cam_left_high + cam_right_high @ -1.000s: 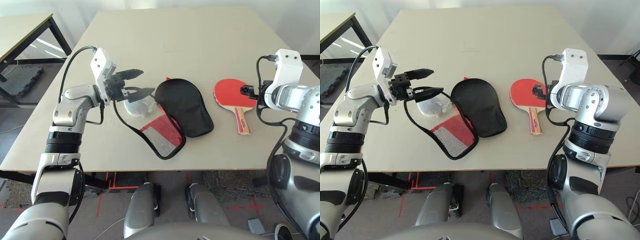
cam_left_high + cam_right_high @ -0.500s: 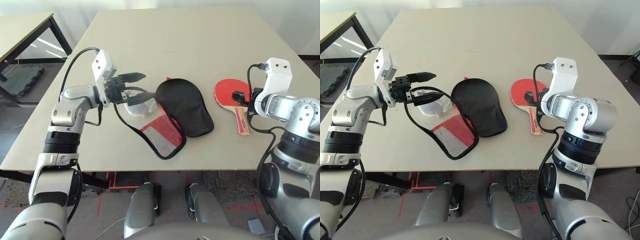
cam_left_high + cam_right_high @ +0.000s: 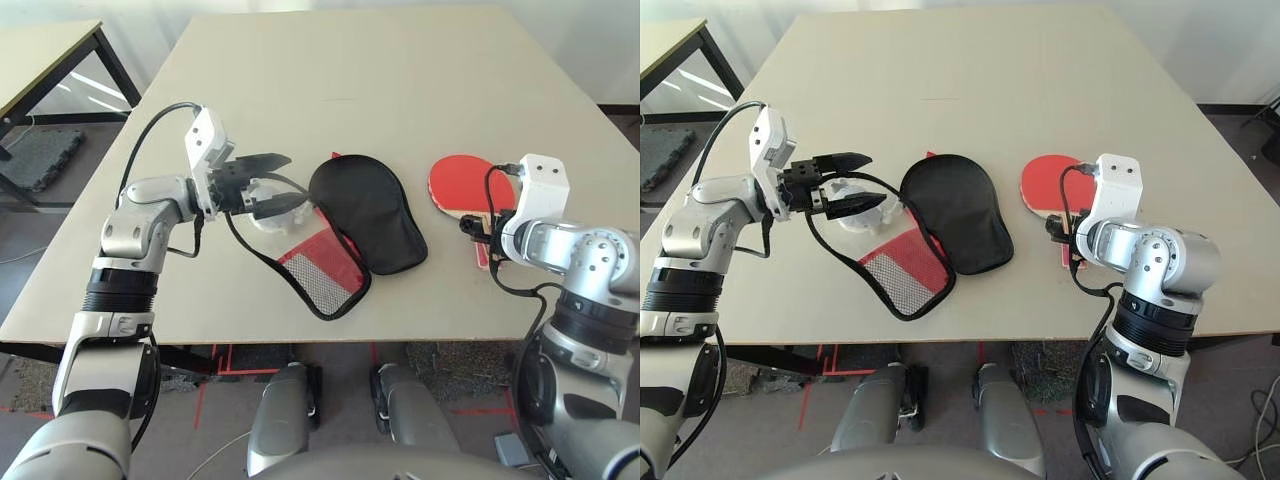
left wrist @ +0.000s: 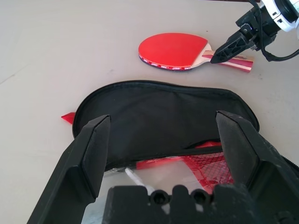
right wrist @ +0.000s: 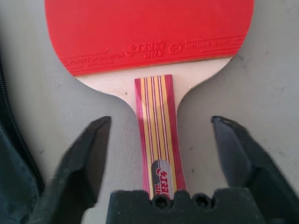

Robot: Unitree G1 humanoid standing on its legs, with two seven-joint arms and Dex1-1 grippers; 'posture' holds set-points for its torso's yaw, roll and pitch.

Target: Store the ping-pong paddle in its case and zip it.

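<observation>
Red-faced ping-pong paddle (image 5: pixel 154 46) lying flat at 3 o'clock of the case (image 3: pixel 368 212), handle straddled by wide-open, empty right gripper (image 5: pixel 159 154) for pickup; left gripper (image 4: pixel 163 149) gaping, empty too.

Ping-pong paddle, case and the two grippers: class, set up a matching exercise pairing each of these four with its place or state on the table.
Column 1:
1. ping-pong paddle
2. case
3. left gripper
4. right gripper

Column 2:
A. open, astride the striped handle
B. lying unzipped, black flap beside red mesh
C. open, raised beside the case
D. flat on the table, red face up

Pairs: 1-D, 2-B, 3-C, 4-A
</observation>
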